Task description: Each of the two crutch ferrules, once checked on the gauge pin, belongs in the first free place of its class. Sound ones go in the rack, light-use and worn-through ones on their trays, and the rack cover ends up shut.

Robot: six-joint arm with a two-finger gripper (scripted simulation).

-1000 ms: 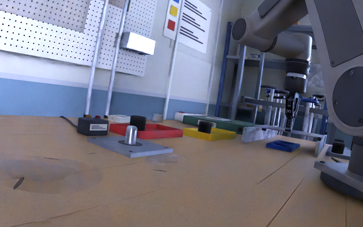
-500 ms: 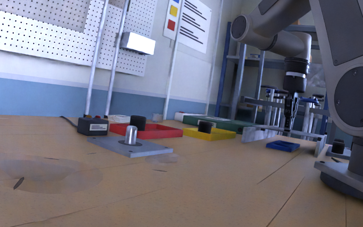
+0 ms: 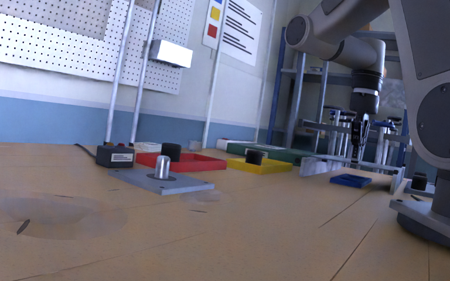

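Note:
My gripper [image 3: 356,155] points straight down at the grey rack cover [image 3: 348,162] on the far right of the bench, closed on the cover's thin handle. One black ferrule [image 3: 171,151] stands on the red tray [image 3: 182,161] and another [image 3: 254,157] on the yellow tray [image 3: 259,165]. The gauge pin [image 3: 162,167] stands bare on its grey plate [image 3: 161,180]. A third black ferrule [image 3: 419,181] sits on a small grey stand beside the robot base. What lies under the cover is hidden.
The robot base [image 3: 424,212] fills the right edge of the bench. A blue nest [image 3: 350,180] lies in front of the rack, a green box [image 3: 272,151] behind the yellow tray, and a black button box [image 3: 115,155] left of the red tray.

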